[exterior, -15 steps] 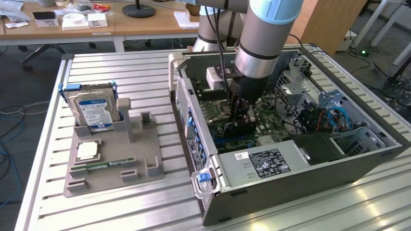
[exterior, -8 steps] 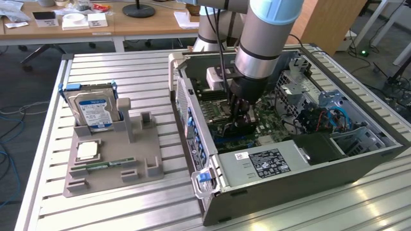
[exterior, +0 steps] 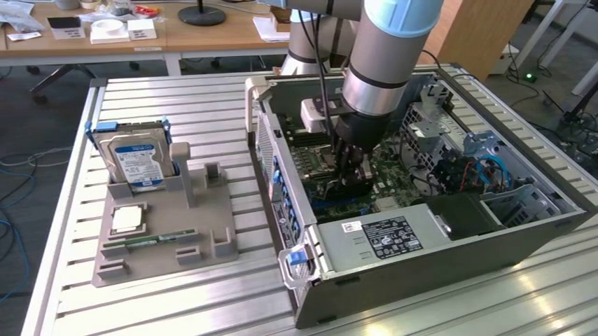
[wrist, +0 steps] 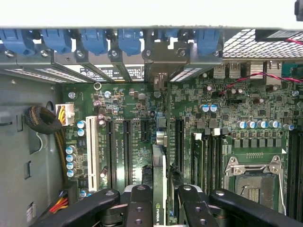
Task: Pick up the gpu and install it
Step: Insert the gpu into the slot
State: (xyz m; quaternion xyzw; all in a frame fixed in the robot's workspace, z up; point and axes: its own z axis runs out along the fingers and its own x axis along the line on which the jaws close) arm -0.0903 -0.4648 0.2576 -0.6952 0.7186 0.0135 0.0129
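Observation:
The gpu (wrist: 159, 163) appears edge-on in the wrist view as a thin dark card, with its silver bracket (wrist: 160, 78) toward the row of blue slot clips. My gripper (wrist: 160, 191) is shut on it, one black finger (wrist: 139, 201) on each side. The card stands upright just over the motherboard (wrist: 128, 101), between the long black expansion slots (wrist: 127, 151); I cannot tell whether it touches one. In the exterior view my gripper (exterior: 351, 178) reaches down inside the open computer case (exterior: 280, 175), over the middle of the board.
A grey parts holder (exterior: 164, 238) on the exterior view's left carries a silver hard drive (exterior: 138, 161), a processor chip (exterior: 128, 218) and a green memory stick (exterior: 150, 240). Inside the case are a power supply (exterior: 393, 234), the empty processor socket (wrist: 253, 182) and cable bundles (wrist: 45, 123).

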